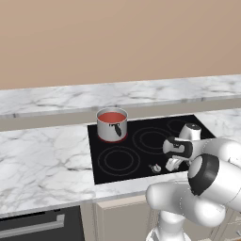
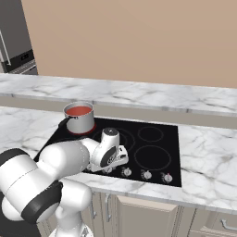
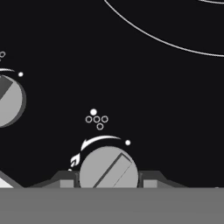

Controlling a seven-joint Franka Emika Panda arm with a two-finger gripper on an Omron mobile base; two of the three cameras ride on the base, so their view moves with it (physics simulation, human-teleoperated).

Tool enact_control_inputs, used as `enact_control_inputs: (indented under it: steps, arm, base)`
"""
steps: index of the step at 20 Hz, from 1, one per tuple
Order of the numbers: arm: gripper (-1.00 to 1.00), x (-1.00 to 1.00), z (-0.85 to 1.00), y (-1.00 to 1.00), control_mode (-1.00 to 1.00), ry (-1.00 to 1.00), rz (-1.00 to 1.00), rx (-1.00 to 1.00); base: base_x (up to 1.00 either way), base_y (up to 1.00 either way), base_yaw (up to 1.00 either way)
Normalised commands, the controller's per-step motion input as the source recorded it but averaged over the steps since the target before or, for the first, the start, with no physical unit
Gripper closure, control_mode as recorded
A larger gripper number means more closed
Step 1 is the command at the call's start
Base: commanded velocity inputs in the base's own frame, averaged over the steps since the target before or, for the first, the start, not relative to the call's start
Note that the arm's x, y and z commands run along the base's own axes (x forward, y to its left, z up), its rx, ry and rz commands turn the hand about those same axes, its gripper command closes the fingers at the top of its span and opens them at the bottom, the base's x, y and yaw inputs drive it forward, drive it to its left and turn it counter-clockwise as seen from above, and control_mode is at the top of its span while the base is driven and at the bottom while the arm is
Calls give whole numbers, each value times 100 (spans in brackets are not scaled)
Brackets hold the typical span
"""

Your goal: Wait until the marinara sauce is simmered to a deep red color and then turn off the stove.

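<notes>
The marinara sauce point(image 1: 112, 116) point(image 2: 79, 111) is a red disc in a small steel saucepan point(image 1: 112, 128) point(image 2: 80, 122) on the stove's rear left burner. The stove point(image 1: 141, 159) point(image 2: 159, 139) is a black glass cooktop with a row of silver knobs along its front edge. My gripper point(image 3: 108, 181) point(image 1: 171, 164) is down at that front edge. In the hand view its fingertips point(image 3: 65, 181) press against both sides of one round silver knob point(image 3: 108, 168), whose slot is tilted diagonally. Another knob point(image 3: 8, 100) lies to the left.
White marble counter point(image 1: 42, 160) surrounds the cooktop, with a raised marble ledge point(image 1: 117, 94) behind it. A dark oven front with a silver bar handle point(image 1: 33, 225) sits below left. Other knobs point(image 2: 146, 175) run to the right. A dark appliance point(image 2: 14, 46) stands far left.
</notes>
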Motion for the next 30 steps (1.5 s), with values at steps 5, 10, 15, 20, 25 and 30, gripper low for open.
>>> enact_control_inputs:
  steps: [5,10,15,20,25,30]
  arm:
    - [100,0,0,0,-100,0,0,0]
    - [100,0,0,0,-100,0,0,0]
    - [100,3,0,0,-100,3,0,0]
    - [100,7,0,0,-100,12,0,0]
    - [100,3,0,0,-100,13,0,0]
    - [100,0,0,0,-100,3,0,0]
  base:
    - [0,0,0]
    - [0,0,0]
    - [0,0,0]
    - [0,0,0]
    - [0,0,0]
    - [0,0,0]
